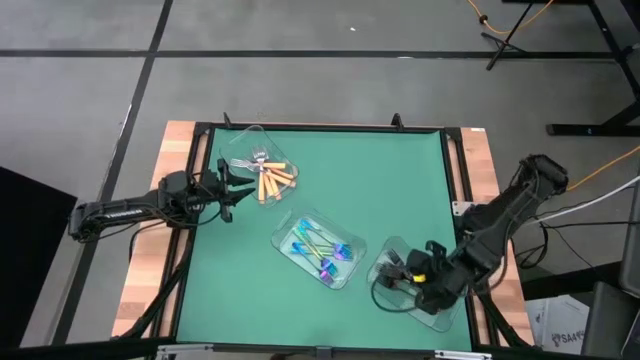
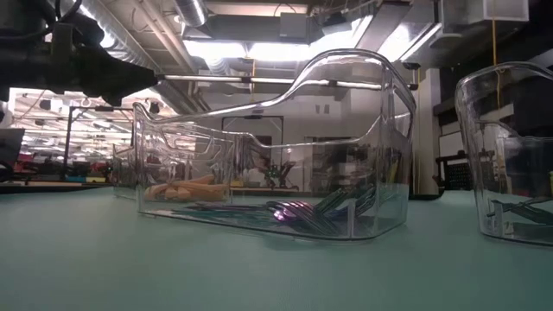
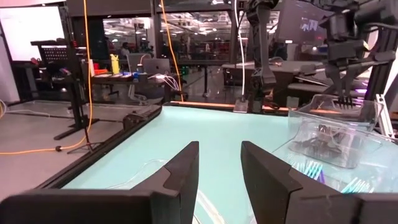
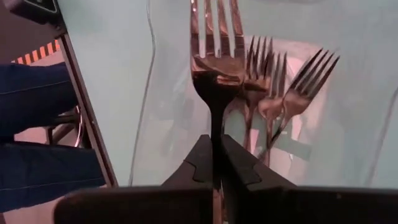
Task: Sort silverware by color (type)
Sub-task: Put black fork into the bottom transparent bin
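Observation:
Three clear trays stand on the green mat. The far-left tray holds the orange-handled forks (image 1: 272, 180), the middle tray the iridescent blue-purple forks (image 1: 325, 252), also seen through its wall in the low view (image 2: 298, 214). The near-right tray (image 1: 445, 318) holds the dark forks (image 4: 273, 93). My right gripper (image 1: 414, 279) is above that tray, shut on one dark fork (image 4: 216, 62). My left gripper (image 1: 238, 187) hovers open beside the orange forks' tray, its fingers (image 3: 186, 165) over bare mat. My right gripper (image 4: 216, 149) pinches the dark fork's handle (image 4: 216, 127) between its two fingers. The fork lies along the fingers and sticks out ahead of them, tines farthest. Its head (image 4: 216, 62) is over the other dark forks in the tray; whether it touches them I cannot tell.
The mat has a black frame (image 1: 320, 128) with wooden table edges beyond it. There is open mat between the trays and along the far side. A person's blue-clad legs (image 4: 37, 124) show past the table's edge in the right wrist view.

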### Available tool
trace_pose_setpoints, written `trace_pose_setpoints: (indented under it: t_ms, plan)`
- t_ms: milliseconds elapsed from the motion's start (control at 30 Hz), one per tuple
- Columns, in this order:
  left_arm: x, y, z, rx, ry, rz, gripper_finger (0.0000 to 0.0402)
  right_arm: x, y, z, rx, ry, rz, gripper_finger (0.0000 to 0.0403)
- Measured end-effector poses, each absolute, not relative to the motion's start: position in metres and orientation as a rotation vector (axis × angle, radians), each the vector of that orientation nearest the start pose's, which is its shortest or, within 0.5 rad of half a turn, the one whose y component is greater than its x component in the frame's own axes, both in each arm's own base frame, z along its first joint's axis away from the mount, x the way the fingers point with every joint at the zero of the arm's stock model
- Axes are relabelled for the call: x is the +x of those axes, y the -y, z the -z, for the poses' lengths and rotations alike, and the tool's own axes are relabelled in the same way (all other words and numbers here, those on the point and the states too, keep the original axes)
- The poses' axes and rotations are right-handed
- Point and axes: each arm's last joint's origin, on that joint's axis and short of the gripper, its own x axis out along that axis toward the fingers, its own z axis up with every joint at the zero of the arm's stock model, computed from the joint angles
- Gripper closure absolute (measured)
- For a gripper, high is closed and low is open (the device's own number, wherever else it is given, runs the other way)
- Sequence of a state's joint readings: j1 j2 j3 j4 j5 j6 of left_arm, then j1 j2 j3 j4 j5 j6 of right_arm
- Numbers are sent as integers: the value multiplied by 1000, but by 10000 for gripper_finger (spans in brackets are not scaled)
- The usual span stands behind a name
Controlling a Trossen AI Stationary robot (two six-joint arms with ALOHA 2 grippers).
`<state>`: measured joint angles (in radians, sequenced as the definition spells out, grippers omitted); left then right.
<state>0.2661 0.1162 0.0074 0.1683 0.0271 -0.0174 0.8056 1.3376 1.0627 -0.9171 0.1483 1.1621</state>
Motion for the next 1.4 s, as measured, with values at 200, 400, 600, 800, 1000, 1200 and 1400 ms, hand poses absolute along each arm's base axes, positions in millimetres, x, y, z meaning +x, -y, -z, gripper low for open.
trace_pose_setpoints:
  t_ms: [200, 400, 600, 800, 1000, 1200, 1400]
  plan:
    - [101, -27, -173, -8, 58, -239, 288, 157, -181, -238, 461, -1200, 187, 402]
    - [101, -27, -173, -13, 59, -238, 288, 153, -177, -208, 478, -1162, 231, 402]
    - [101, -27, -173, -14, 59, -238, 288, 149, -172, -186, 484, -1153, 238, 402]
    - [101, -27, -173, -14, 59, -238, 288, 147, -170, -182, 474, -1161, 249, 402]
    - [101, -27, -173, -15, 59, -238, 288, 147, -170, -182, 472, -1167, 245, 393]
    - [101, -27, -173, -15, 59, -238, 288, 147, -170, -182, 478, -1186, 237, 340]
    - [101, -27, -173, -15, 59, -238, 288, 147, -170, -182, 480, -1185, 235, 317]
